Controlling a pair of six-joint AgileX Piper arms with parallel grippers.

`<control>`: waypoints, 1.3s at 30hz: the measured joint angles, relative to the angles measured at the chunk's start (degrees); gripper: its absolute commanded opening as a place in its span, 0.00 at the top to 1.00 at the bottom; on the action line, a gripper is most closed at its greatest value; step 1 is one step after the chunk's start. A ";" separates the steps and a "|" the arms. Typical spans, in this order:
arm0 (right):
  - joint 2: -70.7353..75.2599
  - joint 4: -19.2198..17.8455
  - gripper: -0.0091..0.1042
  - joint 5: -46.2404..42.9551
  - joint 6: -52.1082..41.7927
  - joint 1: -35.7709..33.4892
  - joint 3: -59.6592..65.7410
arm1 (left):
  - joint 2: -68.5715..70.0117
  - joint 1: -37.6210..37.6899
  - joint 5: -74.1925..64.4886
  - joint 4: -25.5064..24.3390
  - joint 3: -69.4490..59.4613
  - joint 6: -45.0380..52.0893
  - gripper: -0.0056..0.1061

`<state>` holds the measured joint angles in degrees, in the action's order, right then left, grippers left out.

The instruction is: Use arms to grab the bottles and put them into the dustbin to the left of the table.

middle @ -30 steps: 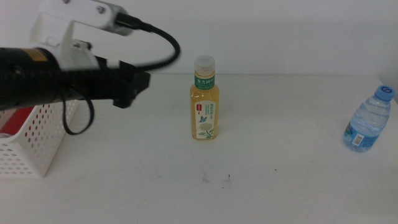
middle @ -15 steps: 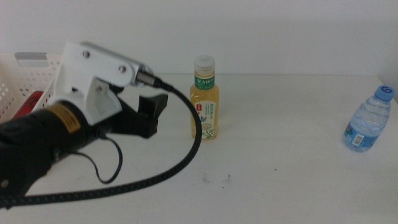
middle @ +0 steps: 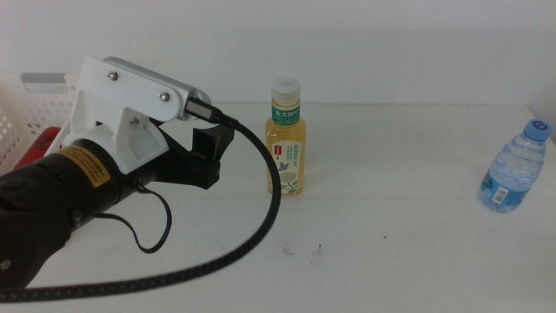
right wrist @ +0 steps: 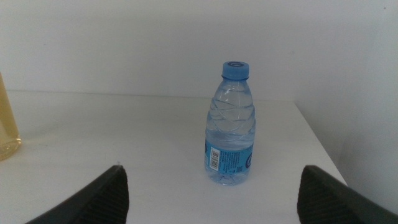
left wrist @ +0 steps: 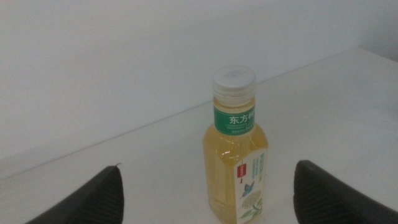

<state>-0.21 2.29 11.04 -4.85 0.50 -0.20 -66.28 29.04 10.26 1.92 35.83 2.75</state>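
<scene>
Dustbin [middle: 26,109] holds a red can [middle: 39,143].

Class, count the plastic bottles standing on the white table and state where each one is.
2. The yellow tea bottle with a white cap stands mid-table; the clear blue-capped water bottle stands near the right edge. Others may be hidden behind the left arm.

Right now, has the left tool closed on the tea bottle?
No, the left tool is open, with the tea bottle standing untouched ahead of its jaws.
</scene>
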 measured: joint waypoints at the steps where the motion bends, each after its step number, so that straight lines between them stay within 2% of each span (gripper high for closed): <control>1: 0.00 0.00 0.22 0.00 0.00 0.00 0.00 | 0.00 0.00 0.00 -0.30 0.00 0.00 0.11; 6: 0.00 0.00 0.22 0.00 0.00 0.00 0.00 | 0.00 0.00 0.00 -1.92 0.00 0.11 0.11; 19: 0.00 0.00 0.22 0.00 0.00 0.00 0.00 | -2.46 0.00 1.30 -1.92 -1.87 -4.19 0.11; 26: 0.00 0.00 0.22 0.00 0.00 0.00 0.00 | -8.03 0.00 8.23 -8.12 -1.99 -9.65 0.11; 39: 0.00 0.00 0.22 0.00 0.00 0.00 0.00 | -24.57 0.00 25.67 -9.90 -1.99 -12.43 0.11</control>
<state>-0.21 2.29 11.04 -4.85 0.50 -0.20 -90.85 29.04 35.93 -7.97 33.83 -9.68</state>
